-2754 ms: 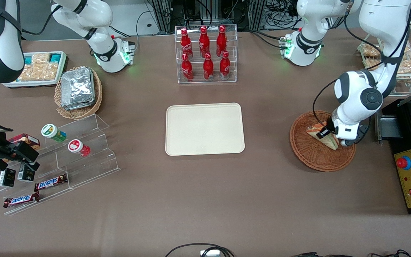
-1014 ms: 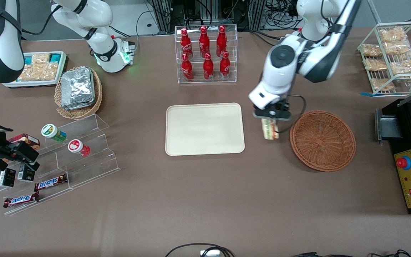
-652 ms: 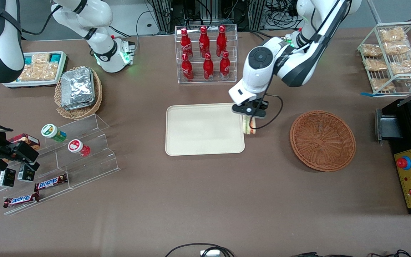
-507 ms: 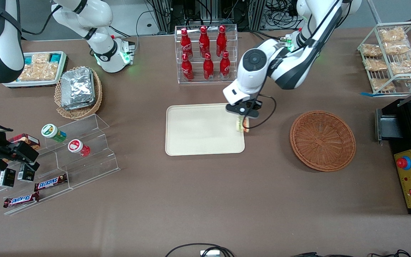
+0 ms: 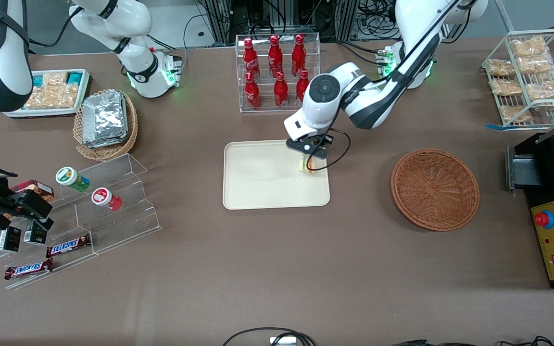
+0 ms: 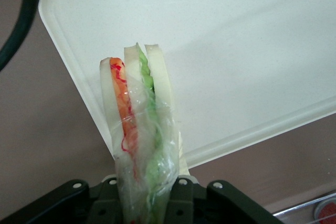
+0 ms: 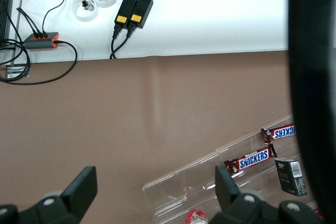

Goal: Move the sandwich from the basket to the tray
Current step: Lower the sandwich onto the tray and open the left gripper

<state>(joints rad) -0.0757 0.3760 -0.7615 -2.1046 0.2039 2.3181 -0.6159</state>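
I see the gripper (image 5: 308, 154) of the left arm above the tray (image 5: 258, 187), over the part of the tray that lies toward the working arm's end of the table and farther from the front camera. Its two fingers are clamped on the sandwich (image 5: 307, 164), which hangs down from them with its layers standing upright. In the left wrist view the sandwich (image 6: 137, 135) is in clear wrap, with pale bread, an orange-red layer and a green layer, and the tray (image 6: 236, 51) is under it; I cannot tell if the sandwich touches the tray surface. The basket (image 5: 434, 189) sits on the table well apart from the tray, toward the working arm's end, with nothing in it. A rack of red bottles (image 5: 277, 72) stands farther from the front camera than the tray.
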